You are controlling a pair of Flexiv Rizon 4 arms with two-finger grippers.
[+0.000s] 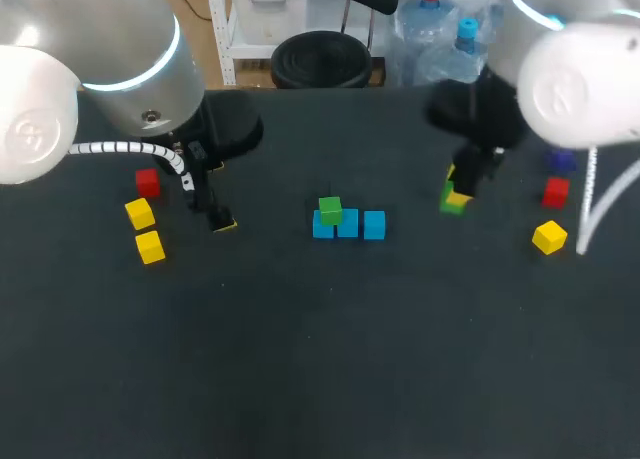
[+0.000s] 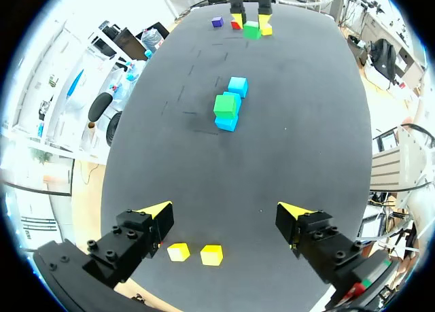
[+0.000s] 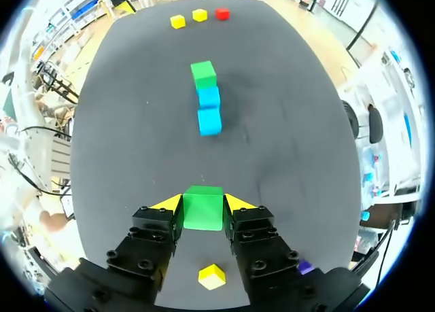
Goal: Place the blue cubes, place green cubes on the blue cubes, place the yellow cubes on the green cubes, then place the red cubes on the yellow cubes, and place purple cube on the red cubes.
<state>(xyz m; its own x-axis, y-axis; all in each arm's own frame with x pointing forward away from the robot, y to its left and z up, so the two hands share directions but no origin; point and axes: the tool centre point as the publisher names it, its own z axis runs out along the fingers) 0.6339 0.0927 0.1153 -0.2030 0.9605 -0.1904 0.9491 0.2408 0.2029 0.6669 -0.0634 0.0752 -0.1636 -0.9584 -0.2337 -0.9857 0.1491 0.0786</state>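
Three small blue cubes sit close together in a row mid-way across the dark matte table. A small green cube is stacked on the row's left-end cube. The right gripper is clamped on a second green cube, with both yellow tips against its sides, right of the row. The left gripper is spread wide and holds nothing, near two yellow cubes and a red cube. On the far right lie another red cube, a purple cube and a yellow cube.
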